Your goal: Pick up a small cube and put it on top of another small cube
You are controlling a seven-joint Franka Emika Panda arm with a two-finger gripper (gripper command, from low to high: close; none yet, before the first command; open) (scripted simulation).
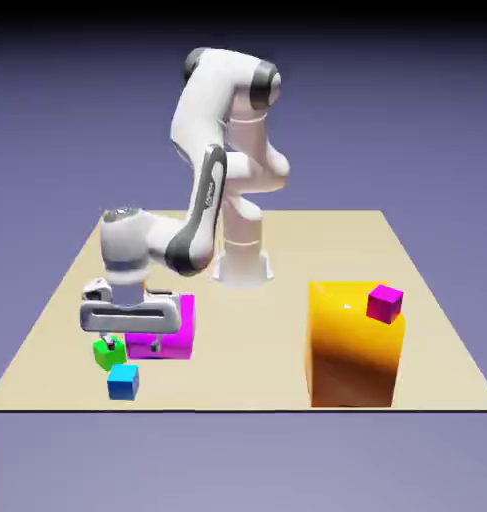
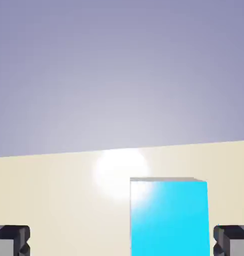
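Note:
The small bright green cube (image 1: 106, 353) rests on the table at the exterior view's left, partly behind one finger of my gripper (image 1: 132, 346). The gripper hangs low over the table, open, with nothing held. A small blue cube (image 1: 123, 381) lies just in front of the green one. In the hand view that blue cube (image 2: 169, 217) looms large between the two fingertips (image 2: 11, 240), right of the middle, and touches neither. My gripper (image 2: 121, 245) stands wide there too. The green cube does not show in the hand view.
A big magenta block (image 1: 172, 325) stands right behind the gripper. A large yellow block (image 1: 353, 345) with a small magenta cube (image 1: 384, 302) on top stands at the exterior view's right. The tan table (image 1: 247, 330) ends close in front of the blue cube.

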